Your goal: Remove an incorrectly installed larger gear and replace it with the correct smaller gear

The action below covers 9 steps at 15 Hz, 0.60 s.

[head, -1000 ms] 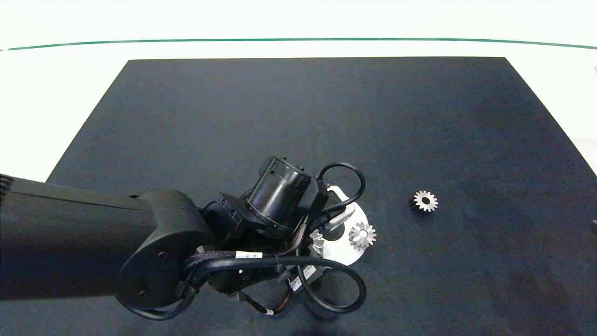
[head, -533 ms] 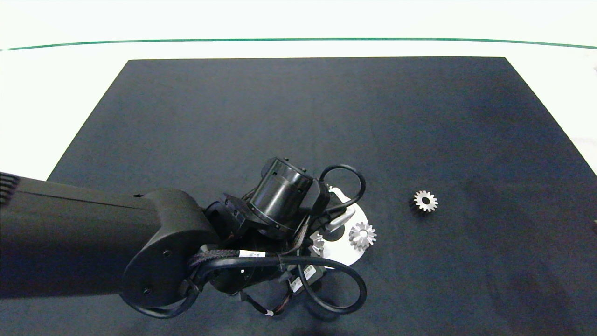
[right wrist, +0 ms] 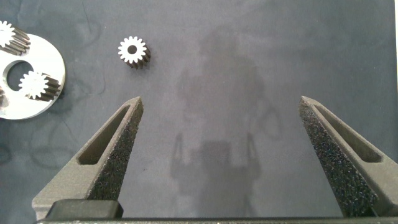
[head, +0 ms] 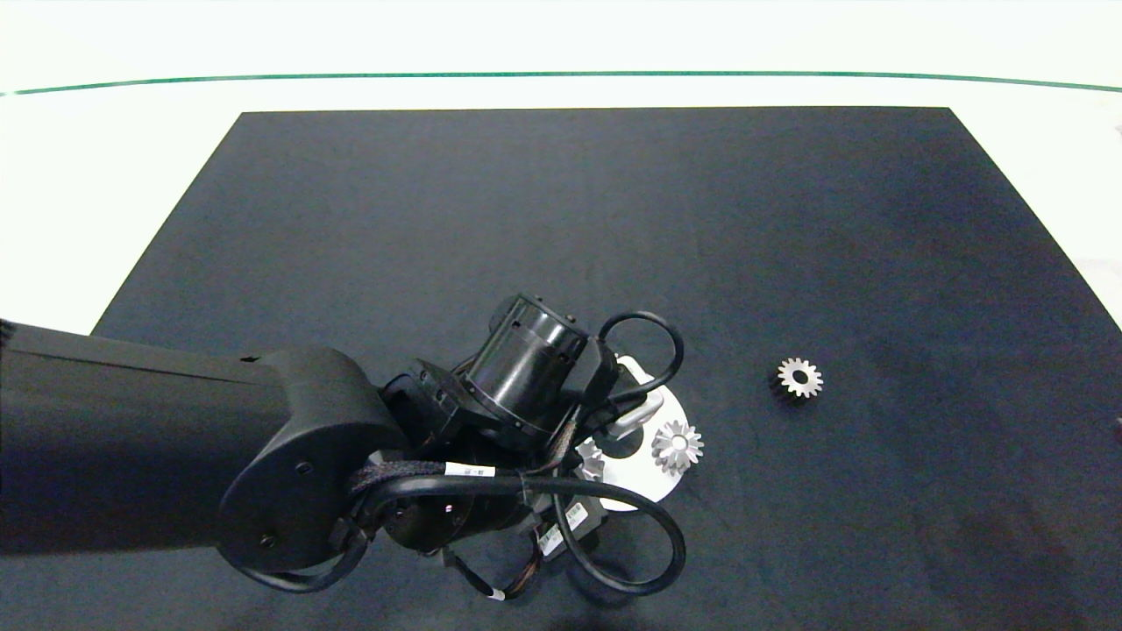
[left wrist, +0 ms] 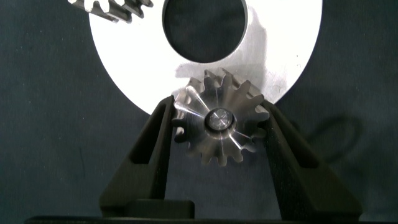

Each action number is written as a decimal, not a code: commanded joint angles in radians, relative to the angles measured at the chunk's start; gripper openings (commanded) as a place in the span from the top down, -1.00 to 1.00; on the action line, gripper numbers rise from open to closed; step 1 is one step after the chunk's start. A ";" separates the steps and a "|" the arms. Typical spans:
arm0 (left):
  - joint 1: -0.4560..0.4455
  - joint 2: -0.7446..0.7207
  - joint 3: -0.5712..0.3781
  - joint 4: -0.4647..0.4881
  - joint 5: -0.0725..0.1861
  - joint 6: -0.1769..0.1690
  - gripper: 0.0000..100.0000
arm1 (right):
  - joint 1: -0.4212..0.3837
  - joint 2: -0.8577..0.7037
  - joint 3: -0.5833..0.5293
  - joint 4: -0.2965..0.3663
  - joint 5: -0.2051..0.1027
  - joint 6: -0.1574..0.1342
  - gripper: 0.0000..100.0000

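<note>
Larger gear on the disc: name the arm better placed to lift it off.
Left. Its hand is already shut on the larger gear at the disc; the right hand hangs open over bare mat.

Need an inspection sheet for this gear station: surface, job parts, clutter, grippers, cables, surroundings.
Surface: dark mat on a white table.
Job's things: larger gear at the rim of the round plate, between the left gripper's jaws; smaller gear lies loose on the mat, apart from the plate; two more gears on the plate, one at.
Clutter: nothing seen.
Grippers: left gripper shut on the larger gear; right gripper open over bare mat.
Cables: black loops hang off the left wrist over the plate.
Surroundings: green line across the table.
</note>
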 commanded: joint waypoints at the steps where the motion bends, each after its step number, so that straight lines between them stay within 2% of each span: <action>1: 0.000 -0.007 -0.004 0.013 0.002 0.002 0.50 | 0.000 -0.001 0.001 0.001 0.000 -0.001 -1.00; 9: -0.015 -0.006 -0.007 0.014 0.004 -0.004 0.50 | 0.000 -0.010 0.001 0.001 0.002 -0.001 -1.00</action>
